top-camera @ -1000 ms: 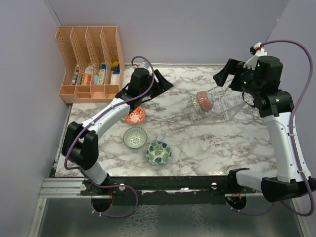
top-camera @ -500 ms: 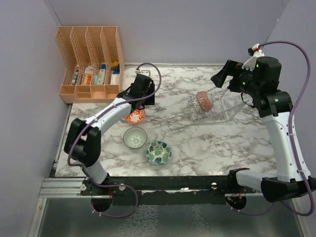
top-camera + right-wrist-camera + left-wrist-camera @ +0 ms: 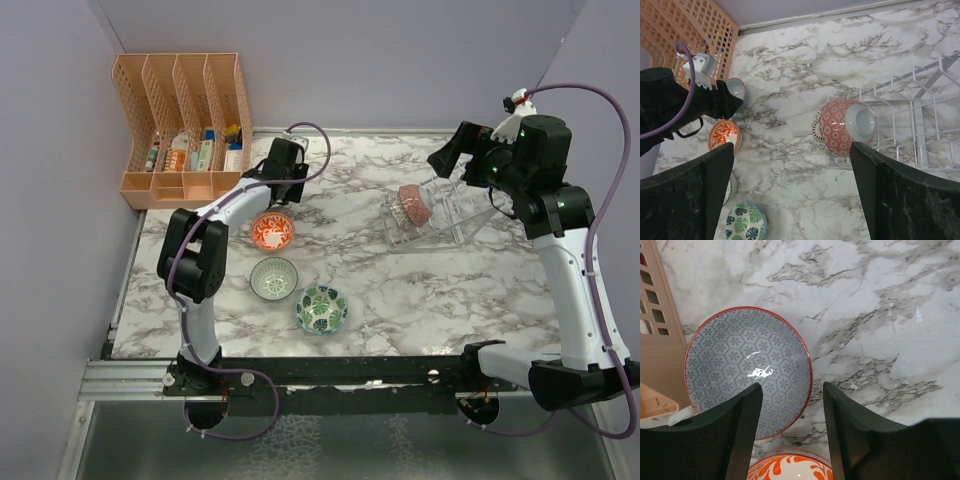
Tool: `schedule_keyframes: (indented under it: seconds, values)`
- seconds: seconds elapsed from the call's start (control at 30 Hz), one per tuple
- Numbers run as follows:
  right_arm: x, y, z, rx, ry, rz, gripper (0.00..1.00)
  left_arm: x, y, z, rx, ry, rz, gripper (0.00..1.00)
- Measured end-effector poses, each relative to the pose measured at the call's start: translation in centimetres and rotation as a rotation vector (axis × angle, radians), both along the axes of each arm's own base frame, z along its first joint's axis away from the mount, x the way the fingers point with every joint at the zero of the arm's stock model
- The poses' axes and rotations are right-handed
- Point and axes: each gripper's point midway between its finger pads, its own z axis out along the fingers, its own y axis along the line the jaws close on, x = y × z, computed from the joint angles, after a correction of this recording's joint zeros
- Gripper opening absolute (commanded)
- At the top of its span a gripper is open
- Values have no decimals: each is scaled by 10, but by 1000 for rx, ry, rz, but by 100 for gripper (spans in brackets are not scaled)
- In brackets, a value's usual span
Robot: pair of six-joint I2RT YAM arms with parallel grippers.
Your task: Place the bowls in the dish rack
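Dish rack [image 3: 452, 226] sits back-right and holds 1 red bowl [image 3: 413, 205]. Grey bowl [image 3: 740, 365] lies beside organiser [image 3: 185, 110]. Left gripper [image 3: 792, 387] is open over its rim; right gripper [image 3: 792, 147] is open and empty. Risk: a shallow rim pinch slips and the bowl hits the orange bowl [image 3: 790, 472].

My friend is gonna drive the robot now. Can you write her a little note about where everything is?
Left gripper: open, empty, poised over the grey bowl beside the orange organiser.
Right gripper: wide open, empty, near the dish rack.
Done: red-patterned bowl stands in the rack; a second seems tucked behind it.
Left: grey bowl, orange-red bowl, pale bowl, leaf bowl, all on the table.
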Motion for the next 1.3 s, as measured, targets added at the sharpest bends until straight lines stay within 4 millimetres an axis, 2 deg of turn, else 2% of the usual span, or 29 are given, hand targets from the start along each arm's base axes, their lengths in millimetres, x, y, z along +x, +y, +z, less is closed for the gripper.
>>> schedule_keyframes:
  seconds: [0.13,0.33,0.43,0.67,0.7,0.8,0.97,1.13,1.23,1.3]
  values:
    - [0,0,0,0,0,0,100,3,12,-19,27,40,4,52]
    - [0,0,0,0,0,0,100,-2,7,-34,22,81,-29,51]
    - [0,0,0,0,1,0,100,-2,7,-37,24,85,-39,34]
    - [0,0,0,-1,1,-2,100,-1,15,-54,42,117,-31,33]
    - [0,-1,0,-2,1,-3,100,-1,15,-55,44,118,-31,30]
    - [0,-1,-1,-3,2,-5,100,0,17,-57,49,120,-29,1]
    - [1,-3,-1,-7,2,-16,100,8,19,-46,59,78,-22,0]
    - [2,-6,-1,-14,1,-31,100,-1,10,-38,-10,123,-17,0]
    - [2,-9,1,-20,-2,-47,100,-11,-13,-12,-154,144,-27,0]
    - [1,-10,7,-20,-14,-54,100,-19,-38,26,-322,124,-35,0]
